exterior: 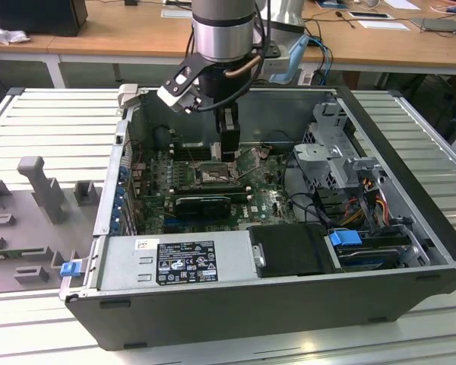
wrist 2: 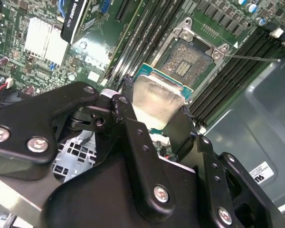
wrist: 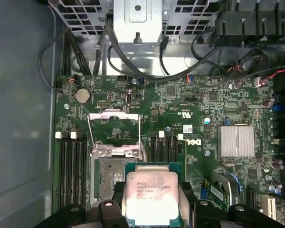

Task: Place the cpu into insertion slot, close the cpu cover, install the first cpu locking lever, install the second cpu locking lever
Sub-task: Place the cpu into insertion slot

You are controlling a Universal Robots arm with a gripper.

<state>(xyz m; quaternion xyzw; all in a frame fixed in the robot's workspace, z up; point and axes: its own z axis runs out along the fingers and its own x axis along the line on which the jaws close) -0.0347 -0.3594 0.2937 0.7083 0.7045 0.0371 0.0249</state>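
An open computer case (exterior: 289,296) is seen in the exterior view, with the green motherboard (exterior: 266,201) laid on its floor and the gripper (exterior: 228,152) positioned inside it over the board. In the first wrist view the cpu cover (wrist: 113,115) is swung up off the insertion slot (wrist: 109,173), whose contact field is left bare. The cpu (wrist: 152,197) is clamped by its edges between the narrowed fingers (wrist 2: 127,111), held close beside the slot and not seated in it.

silver-grey cpu (wrist: 151,197) edged green, black gripper (wrist 2: 154,121), green motherboard (wrist: 199,99)
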